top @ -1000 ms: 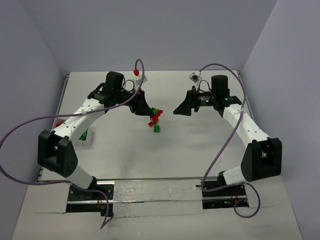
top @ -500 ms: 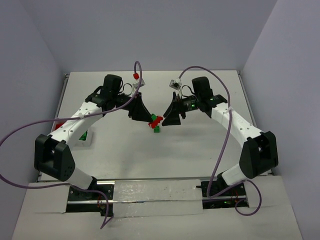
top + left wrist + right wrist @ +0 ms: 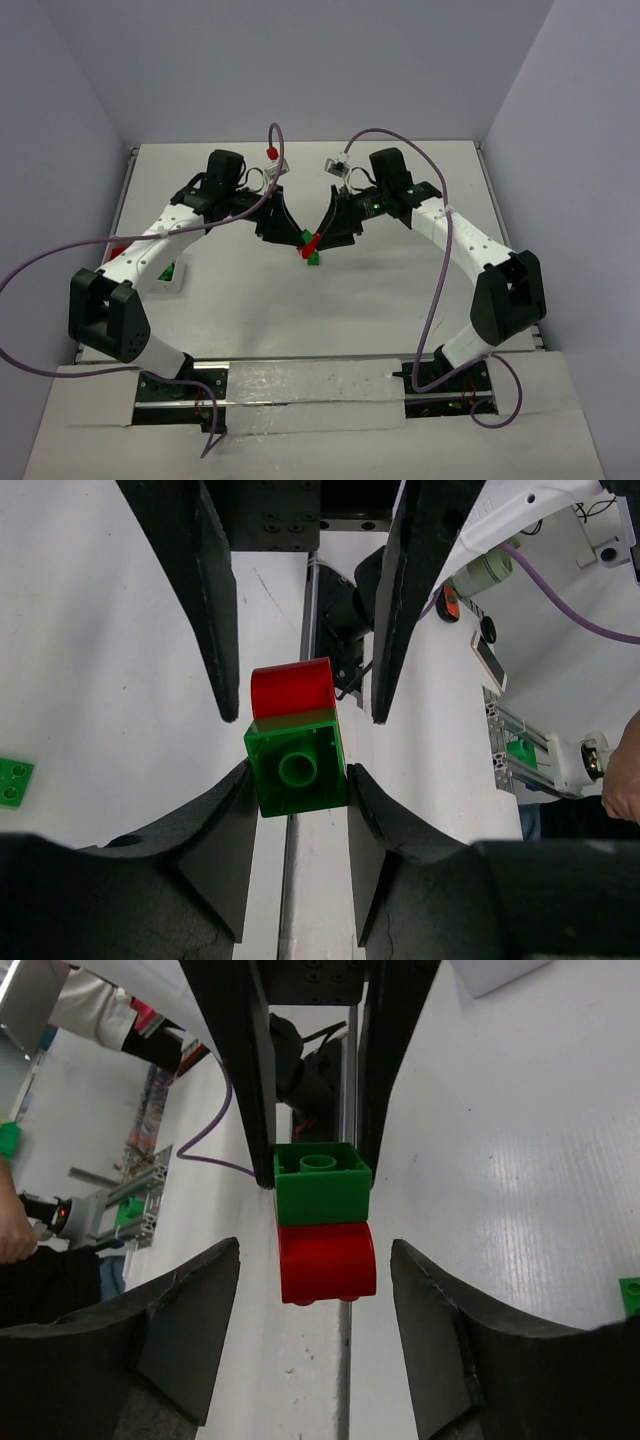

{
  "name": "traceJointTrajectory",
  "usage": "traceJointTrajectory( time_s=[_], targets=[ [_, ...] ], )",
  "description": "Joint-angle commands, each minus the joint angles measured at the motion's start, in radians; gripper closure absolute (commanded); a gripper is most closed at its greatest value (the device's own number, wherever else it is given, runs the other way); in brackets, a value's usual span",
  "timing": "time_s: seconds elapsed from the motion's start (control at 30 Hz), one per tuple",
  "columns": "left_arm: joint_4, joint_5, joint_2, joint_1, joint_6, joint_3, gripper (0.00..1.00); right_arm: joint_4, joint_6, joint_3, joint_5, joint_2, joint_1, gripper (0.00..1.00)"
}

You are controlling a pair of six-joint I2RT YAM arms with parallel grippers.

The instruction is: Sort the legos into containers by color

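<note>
In the left wrist view a green lego (image 3: 297, 770) with a red lego (image 3: 292, 690) stacked on it sits pinched between my left gripper's (image 3: 297, 785) fingers. The pair (image 3: 309, 241) hangs above the table's middle, where both grippers meet. My right gripper (image 3: 315, 1260) faces the left one (image 3: 297, 236) and stands open, its jaws straddling the red lego (image 3: 326, 1260) with a gap on each side. The green lego (image 3: 322, 1185) lies beyond it between the left fingers (image 3: 245, 1070). A loose green lego (image 3: 314, 259) lies on the table just below.
A white container (image 3: 171, 272) with green pieces stands at the left edge, with something red (image 3: 118, 248) beside it behind the left arm. Purple cables (image 3: 276, 140) loop over both arms. The aluminium rail (image 3: 300, 365) runs along the near edge.
My right arm has swung left to meet the left gripper, and its jaws now sit around the red lego and stand narrower. The left gripper has barely moved, still holding the pair.
</note>
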Motion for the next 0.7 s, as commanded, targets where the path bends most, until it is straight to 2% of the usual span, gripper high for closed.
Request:
traceJointTrajectory(
  time_s=[0.0, 0.13, 0.27, 0.33, 0.37, 0.53, 0.67],
  targets=[
    [0.02, 0.035, -0.026, 0.004, 0.028, 0.002, 1.0, -0.007, 0.01, 0.052, -0.041, 0.006, 0.022, 0.38],
    [0.008, 0.02, -0.029, 0.004, 0.039, 0.006, 1.0, -0.034, -0.01, 0.064, -0.038, 0.02, 0.025, 0.58],
    [0.023, 0.009, -0.044, 0.027, 0.028, -0.005, 1.0, -0.084, -0.041, 0.078, -0.027, 0.032, 0.025, 0.87],
    [0.033, 0.011, -0.054, 0.051, 0.011, -0.015, 1.0, -0.092, -0.045, 0.077, -0.014, 0.033, 0.025, 0.97],
    [0.042, 0.014, -0.062, 0.081, 0.0, -0.019, 1.0, -0.096, -0.047, 0.073, -0.003, 0.032, 0.025, 1.0],
    [0.023, 0.027, -0.096, 0.245, 0.003, -0.005, 1.0, -0.12, -0.076, 0.059, 0.027, 0.034, 0.024, 1.0],
    [-0.071, 0.043, -0.115, 0.367, 0.054, 0.025, 1.0, -0.182, -0.125, 0.07, 0.06, 0.058, 0.024, 1.0]
  ],
)
